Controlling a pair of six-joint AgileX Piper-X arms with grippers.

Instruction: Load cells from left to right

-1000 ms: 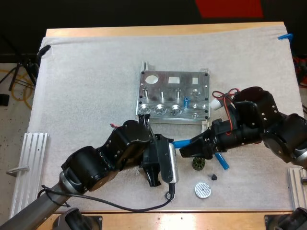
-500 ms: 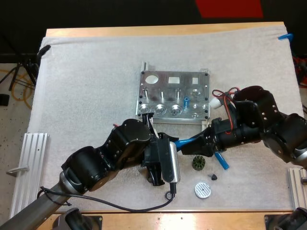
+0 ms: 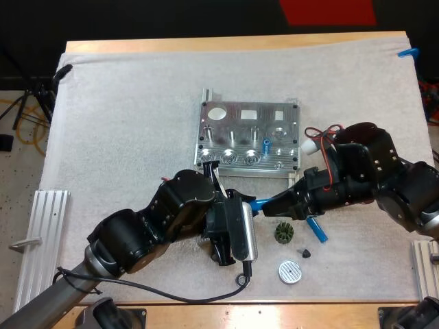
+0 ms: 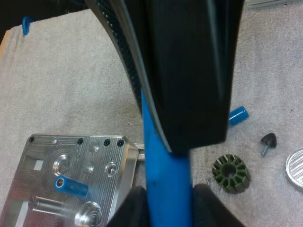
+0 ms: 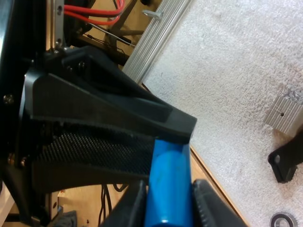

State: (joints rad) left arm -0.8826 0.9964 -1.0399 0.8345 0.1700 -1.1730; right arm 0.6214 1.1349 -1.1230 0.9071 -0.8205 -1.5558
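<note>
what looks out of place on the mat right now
Nothing looks spilled or damaged. The one oddity: the left gripper and right gripper both clamp the same long blue cylinder, close to the grey metal fixture.

White mat (image 3: 137, 103) on wooden table (image 3: 206, 43), ribbed rail (image 3: 42, 233) at left — slotted green ring (image 3: 284, 234), silver disc (image 3: 290, 272)

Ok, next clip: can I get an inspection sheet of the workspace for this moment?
Surface: white mat on the wooden table, flat.
Job's things: metal fixture with one blue cylinder upright in it; loose cylinder on the mat.
Clutter: dark slotted ring, small dark knob, ribbed silver disc, left rail, right rail.
Grippers: left gripper and right gripper both shut on one held cylinder.
Cables: yellow cable on the floor, left of the table.
Surroundings: dark tripod stand on the floor at left, red panel at the top.
</note>
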